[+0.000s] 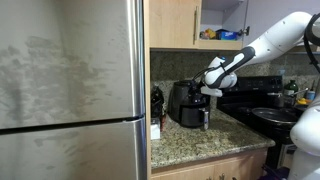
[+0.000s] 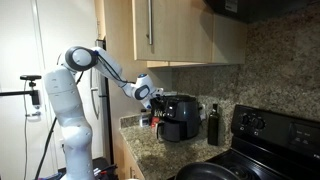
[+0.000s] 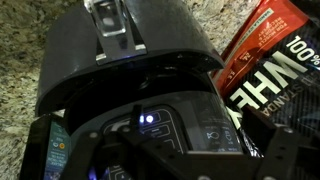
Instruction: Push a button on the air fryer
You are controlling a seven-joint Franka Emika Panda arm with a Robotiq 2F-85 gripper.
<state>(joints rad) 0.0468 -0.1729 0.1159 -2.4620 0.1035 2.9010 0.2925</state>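
With end effector (image 1: 205,91) poised just above the front of the air fryer (image 1: 187,104), apparently spread wide to both lower corners of the wrist view, aim one fingertip, not the gap, at the lit blue button (image 3: 148,120) on the glossy panel (image 3: 195,132). Press squarely into the panel, slowly and lightly, to avoid shoving the appliance across the granite surface (image 3: 20,45) toward the red bag (image 3: 275,50) close beside it. Stay clear of the drawer handle (image 3: 106,28). Withdraw along the same line.
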